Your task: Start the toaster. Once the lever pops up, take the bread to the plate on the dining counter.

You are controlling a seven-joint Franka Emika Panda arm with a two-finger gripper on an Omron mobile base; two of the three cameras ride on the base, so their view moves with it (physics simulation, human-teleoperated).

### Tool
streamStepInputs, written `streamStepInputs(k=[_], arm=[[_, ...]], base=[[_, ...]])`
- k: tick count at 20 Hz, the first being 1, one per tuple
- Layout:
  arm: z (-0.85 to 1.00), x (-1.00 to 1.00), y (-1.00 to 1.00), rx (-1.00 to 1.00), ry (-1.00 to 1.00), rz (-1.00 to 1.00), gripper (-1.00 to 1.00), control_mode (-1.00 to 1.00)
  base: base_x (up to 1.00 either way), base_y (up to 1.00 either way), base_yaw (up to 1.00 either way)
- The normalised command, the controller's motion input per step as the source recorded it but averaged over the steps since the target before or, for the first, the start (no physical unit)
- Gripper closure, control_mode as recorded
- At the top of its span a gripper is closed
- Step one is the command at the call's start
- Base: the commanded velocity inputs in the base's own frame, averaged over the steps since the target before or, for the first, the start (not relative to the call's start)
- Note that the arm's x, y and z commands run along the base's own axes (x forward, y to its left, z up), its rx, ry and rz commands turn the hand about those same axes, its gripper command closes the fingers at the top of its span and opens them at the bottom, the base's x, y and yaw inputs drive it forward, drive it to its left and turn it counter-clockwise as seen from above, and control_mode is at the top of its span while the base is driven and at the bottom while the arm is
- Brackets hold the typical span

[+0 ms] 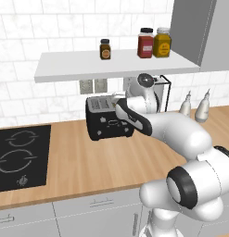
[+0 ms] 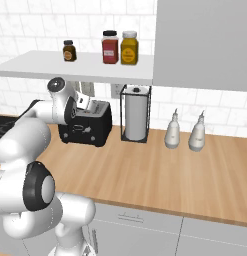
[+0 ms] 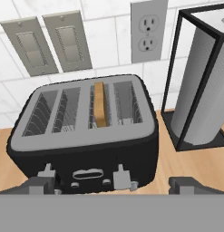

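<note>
Hand view first: the gripper [image 3: 111,186] hangs just in front of and above the toaster [image 3: 86,136], its two dark fingertips [image 3: 38,185] spread wide apart with nothing between them, one at each lower corner of the toaster's front face. That black front carries two grey levers and a small oval panel between them. On the silver-grey top are four slots; the bread [image 3: 101,104] stands on edge in the third slot from the left, its tan rim just showing above the wire guides.

From the left base view, the white arm reaches forward over the wood worktop [image 1: 88,162] and its hand covers the right end of the toaster [image 1: 106,118], which stands toward the back of the counter. A black cooktop [image 1: 18,157] is set into the worktop at the near left.

Right of the toaster stands a paper towel roll in a black wire frame [image 2: 136,114], and further right, two pale bottles [image 2: 184,131] side by side, well apart from the toaster.

Behind the toaster, on the white tiled wall, are two switch plates [image 3: 47,43] and an outlet [image 3: 147,31]. Above, a white shelf [image 2: 70,67] holds a small dark jar [image 2: 69,50], a red jar [image 2: 110,47] and a yellow jar [image 2: 129,48].
</note>
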Motion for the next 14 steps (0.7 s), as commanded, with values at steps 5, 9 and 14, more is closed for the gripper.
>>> streamStepInputs(k=[5, 9, 14], arm=[[0.0, 0.0, 0.0, 0.0, 0.0, 0.0, -1.0, -1.0], [0.0, 0.0, 0.0, 0.0, 0.0, 0.0, -1.0, -1.0], [0.0, 0.0, 0.0, 0.0, 0.0, 0.0, -1.0, -1.0]], base=[[0.0, 0.0, 0.0], [0.0, 0.0, 0.0], [0.0, 0.0, 0.0]])
